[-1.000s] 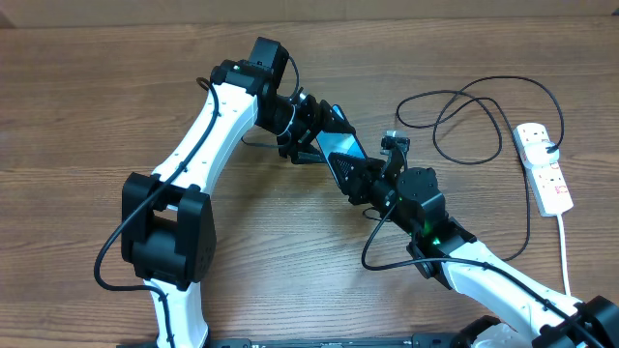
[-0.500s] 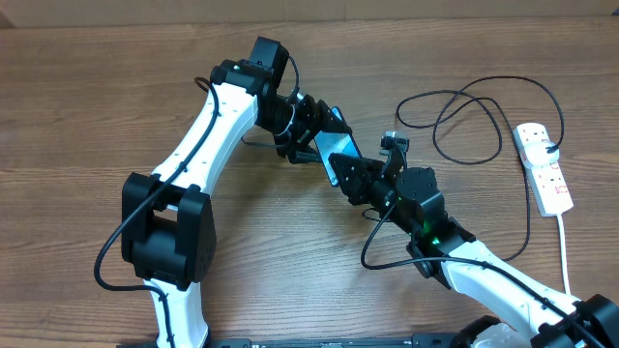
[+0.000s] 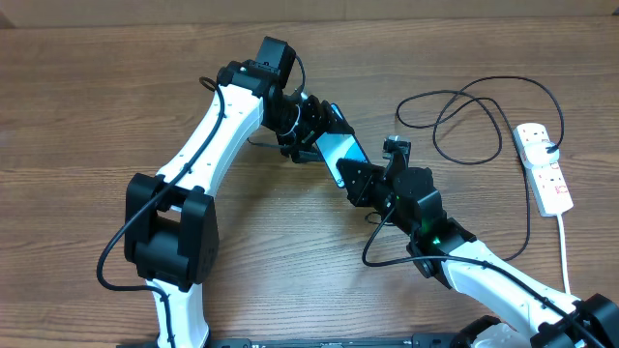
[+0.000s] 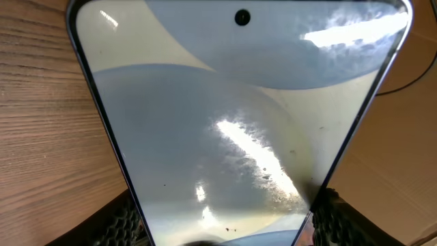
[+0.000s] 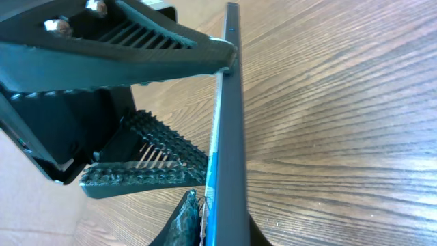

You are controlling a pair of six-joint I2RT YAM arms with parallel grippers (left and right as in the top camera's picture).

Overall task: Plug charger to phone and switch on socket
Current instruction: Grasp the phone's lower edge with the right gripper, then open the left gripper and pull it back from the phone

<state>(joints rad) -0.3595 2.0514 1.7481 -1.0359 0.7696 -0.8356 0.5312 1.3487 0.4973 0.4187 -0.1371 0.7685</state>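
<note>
The phone point(image 3: 338, 153), its screen lit light blue, is held up off the table between both grippers. My left gripper point(image 3: 317, 143) is shut on its upper part. In the left wrist view the screen point(image 4: 225, 123) fills the frame, with a finger of my left gripper point(image 4: 225, 222) on each side. My right gripper point(image 3: 360, 179) is at the phone's lower short end. In the right wrist view the phone point(image 5: 229, 123) is edge-on between the nearly closed jaws of my right gripper point(image 5: 218, 229). The charger point(image 3: 464, 97) loops at the right; its connector tip is hidden at my right jaws.
The socket point(image 3: 545, 172) lies at the right edge with the charger's black plug in its far end, and its white cord point(image 3: 566, 261) runs toward the front. The charger cable runs down beside the socket and under my right arm. The table is bare wood.
My left gripper and the phone have hardly moved. My right gripper is still at the phone's lower end.
</note>
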